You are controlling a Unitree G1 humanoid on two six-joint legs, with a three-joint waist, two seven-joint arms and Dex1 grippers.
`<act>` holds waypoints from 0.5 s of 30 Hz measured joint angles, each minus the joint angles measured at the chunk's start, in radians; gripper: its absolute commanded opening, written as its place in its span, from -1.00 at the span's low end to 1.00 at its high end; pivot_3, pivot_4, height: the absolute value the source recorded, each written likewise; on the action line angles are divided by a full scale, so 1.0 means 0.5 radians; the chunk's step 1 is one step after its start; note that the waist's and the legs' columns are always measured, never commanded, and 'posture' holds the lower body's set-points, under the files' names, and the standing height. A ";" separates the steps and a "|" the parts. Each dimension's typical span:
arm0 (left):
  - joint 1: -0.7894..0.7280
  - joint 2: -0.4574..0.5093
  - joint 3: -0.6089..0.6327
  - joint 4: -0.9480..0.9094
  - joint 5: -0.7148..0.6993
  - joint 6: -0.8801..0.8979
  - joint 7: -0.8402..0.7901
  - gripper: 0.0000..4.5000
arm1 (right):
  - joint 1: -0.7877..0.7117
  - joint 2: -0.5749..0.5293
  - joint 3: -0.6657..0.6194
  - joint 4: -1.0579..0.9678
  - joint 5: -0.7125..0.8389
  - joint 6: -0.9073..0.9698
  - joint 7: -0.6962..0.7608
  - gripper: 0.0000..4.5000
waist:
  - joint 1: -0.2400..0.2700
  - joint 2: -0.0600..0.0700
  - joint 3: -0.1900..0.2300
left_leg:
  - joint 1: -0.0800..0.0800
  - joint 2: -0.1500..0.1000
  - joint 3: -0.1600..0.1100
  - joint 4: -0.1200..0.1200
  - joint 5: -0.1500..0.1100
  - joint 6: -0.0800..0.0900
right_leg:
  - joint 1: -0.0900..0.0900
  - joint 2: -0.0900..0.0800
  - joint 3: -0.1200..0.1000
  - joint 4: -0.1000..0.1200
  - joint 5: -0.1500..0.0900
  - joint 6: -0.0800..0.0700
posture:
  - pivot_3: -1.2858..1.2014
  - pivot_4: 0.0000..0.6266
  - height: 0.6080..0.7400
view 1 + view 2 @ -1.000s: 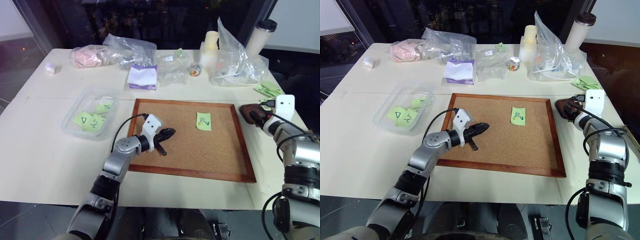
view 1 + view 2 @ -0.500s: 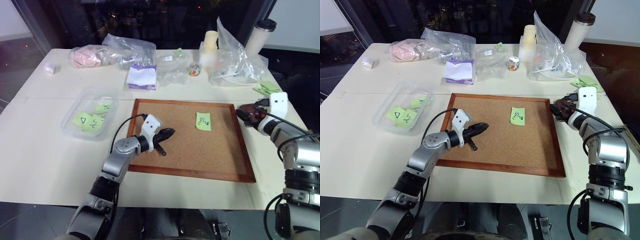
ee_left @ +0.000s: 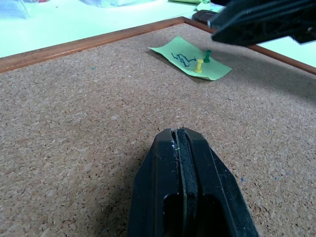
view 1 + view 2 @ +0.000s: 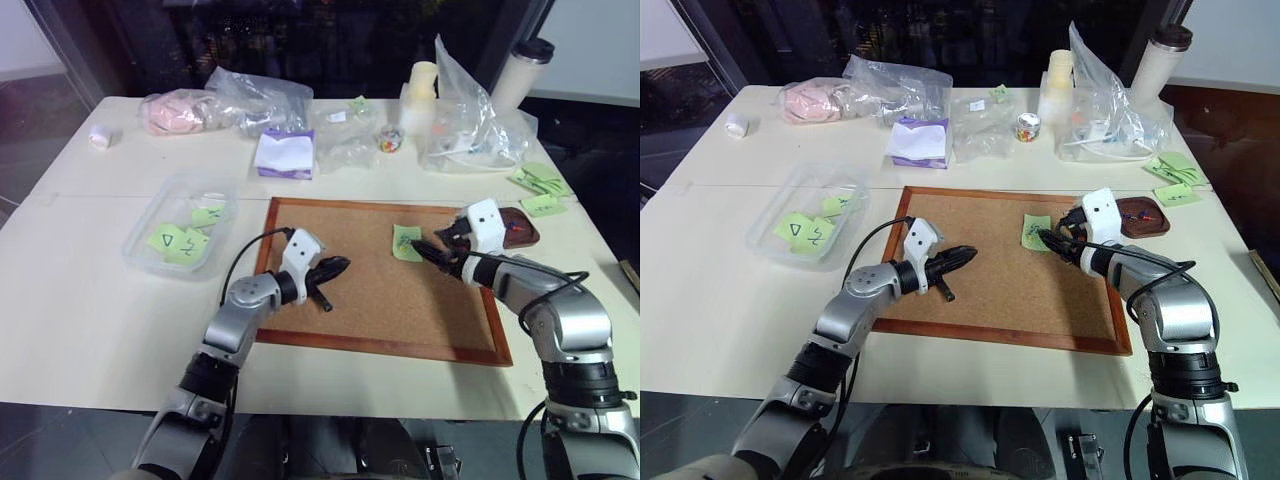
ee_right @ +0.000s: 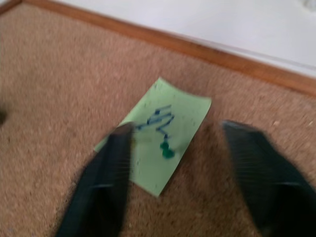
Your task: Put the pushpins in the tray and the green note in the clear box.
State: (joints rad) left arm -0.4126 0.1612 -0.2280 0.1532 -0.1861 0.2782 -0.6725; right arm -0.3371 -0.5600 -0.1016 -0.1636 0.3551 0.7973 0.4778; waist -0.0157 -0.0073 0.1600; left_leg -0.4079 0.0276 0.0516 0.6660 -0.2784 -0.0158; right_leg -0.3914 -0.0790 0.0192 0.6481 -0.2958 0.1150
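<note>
Cream desk (image 4: 90, 290): scribbled light-green square sticky note (image 4: 406, 243) pinned to corkboard (image 4: 380, 290); right end effector (image 5: 175, 163) spread over green pushpin (image 5: 167, 150), should centre before pinching; left end effector (image 3: 180, 148) pressed together.

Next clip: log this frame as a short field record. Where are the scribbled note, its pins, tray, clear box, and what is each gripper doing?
green note: flat on the corkboard, far right part
pushpins: a yellow pushpin and a green pushpin stuck in the note
tray: on the table right of the corkboard
clear box: left of the corkboard, other green notes inside
left gripper: shut, empty, over the corkboard
right gripper: open, fingers straddling the note
</note>
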 measured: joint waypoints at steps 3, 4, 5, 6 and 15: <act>0.001 0.000 -0.001 -0.003 0.000 0.001 0.000 -1.00 | 0.002 0.007 0.035 0.000 -0.022 -0.028 -0.003 -0.27 | 0.001 0.000 0.000 | 0.000 0.000 0.000 0.000 0.000 0.000 | 0.000 0.000 0.000 0.000 0.000 0.000 | 0.03 -0.52 1.00; 0.001 0.000 -0.001 -0.004 0.000 0.001 0.000 -1.00 | 0.002 0.009 0.040 0.000 -0.033 -0.041 -0.004 -0.27 | 0.001 0.000 0.000 | 0.000 0.000 0.000 0.000 0.000 0.000 | 0.000 0.000 0.000 0.000 0.000 0.000 | 0.03 -0.52 1.00; 0.001 0.000 -0.001 -0.004 0.000 0.002 0.000 -1.00 | 0.002 0.010 0.043 0.000 -0.039 -0.049 -0.004 -0.27 | 0.001 0.000 0.000 | 0.000 0.000 0.000 0.000 0.000 0.000 | 0.000 0.000 0.000 0.000 0.000 0.000 | 0.03 -0.52 1.00; 0.001 0.000 0.000 -0.004 0.000 0.002 0.000 -1.00 | 0.002 0.011 0.046 0.000 -0.045 -0.061 -0.003 -0.27 | 0.001 0.000 0.000 | 0.000 0.000 0.000 0.000 0.000 0.000 | 0.000 0.000 0.000 0.000 0.000 0.000 | 0.03 -0.52 1.00; 0.001 0.000 -0.001 -0.004 0.000 0.001 0.000 -1.00 | 0.001 0.019 0.099 0.092 -0.090 -0.129 0.004 -0.61 | 0.001 0.000 0.000 | 0.000 0.000 0.000 0.000 0.000 0.000 | 0.000 0.000 0.000 0.000 0.000 0.000 | 0.03 -0.52 1.00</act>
State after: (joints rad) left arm -0.4121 0.1610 -0.2283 0.1512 -0.1861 0.2787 -0.6725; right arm -0.3364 -0.5506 -0.0522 -0.1176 0.3099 0.7326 0.4796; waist -0.0153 -0.0074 0.1600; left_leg -0.4080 0.0275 0.0517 0.6660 -0.2784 -0.0158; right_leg -0.3914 -0.0789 0.0192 0.6479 -0.2959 0.1150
